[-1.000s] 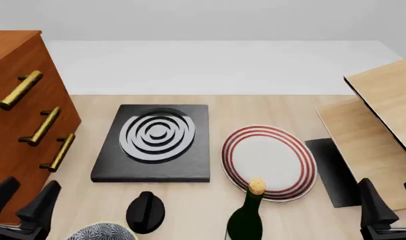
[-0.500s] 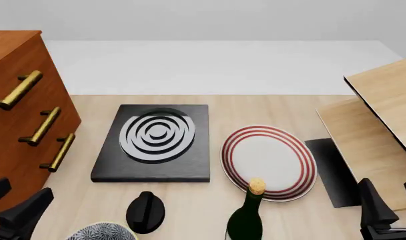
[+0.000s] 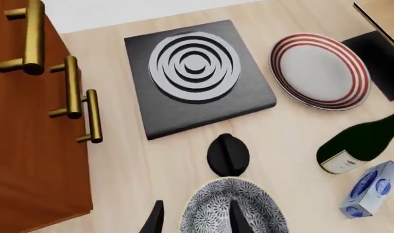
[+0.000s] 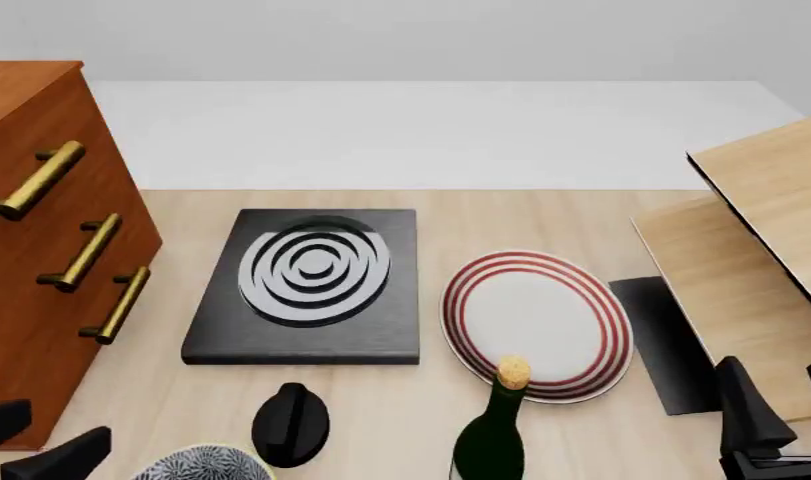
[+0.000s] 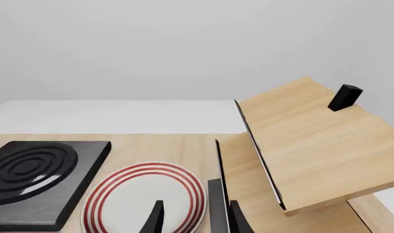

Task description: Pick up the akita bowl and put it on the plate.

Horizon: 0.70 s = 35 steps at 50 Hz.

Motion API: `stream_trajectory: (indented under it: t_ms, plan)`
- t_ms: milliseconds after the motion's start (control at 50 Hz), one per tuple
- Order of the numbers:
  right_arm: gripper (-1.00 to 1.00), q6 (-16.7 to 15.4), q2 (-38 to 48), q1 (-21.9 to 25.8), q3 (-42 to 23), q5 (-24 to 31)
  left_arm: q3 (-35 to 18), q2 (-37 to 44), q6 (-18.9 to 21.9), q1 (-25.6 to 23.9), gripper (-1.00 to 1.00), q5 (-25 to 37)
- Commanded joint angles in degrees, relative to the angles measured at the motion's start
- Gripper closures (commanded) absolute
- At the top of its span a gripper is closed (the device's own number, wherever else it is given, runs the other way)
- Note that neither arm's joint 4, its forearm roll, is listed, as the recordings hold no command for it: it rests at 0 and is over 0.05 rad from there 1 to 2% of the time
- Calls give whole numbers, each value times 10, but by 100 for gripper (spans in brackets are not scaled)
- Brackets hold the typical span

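The akita bowl (image 3: 232,208), black-and-white floral with a pale rim, stands at the near edge of the table (image 4: 205,464), only its far rim showing in the front view. My left gripper (image 3: 195,222) is open above it. One of its fingers (image 3: 238,217) is over the bowl's inside and the other is outside the rim. In the front view the left gripper (image 4: 61,425) is low at the left corner. The plate (image 4: 536,325), white with red rings, lies right of centre (image 5: 142,199). My right gripper (image 5: 197,223) is open and empty at the near right (image 4: 775,365).
A black slab (image 4: 309,285) with grey rings lies left of the plate. A black knob (image 4: 292,425) and a green bottle (image 4: 492,432) stand near the bowl, with a blue-white box (image 3: 371,189) by the bottle. A wooden drawer cabinet (image 4: 45,250) stands left and wooden shelves (image 4: 765,250) stand right.
My left gripper has sunk toward the lower left corner of the front view. The right gripper, bowl and plate have not moved.
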Motion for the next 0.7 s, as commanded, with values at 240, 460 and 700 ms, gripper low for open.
stream_trajectory:
  t_ms: [240,460,700]
  plan:
    - [-100,0,0,0,0,0,24,2,11,-17,-100,51]
    - [-100,0,0,0,0,0,31,-1,12,2,-100,61]
    - [-100,0,0,0,0,0,58,-10,16,23,-100,59]
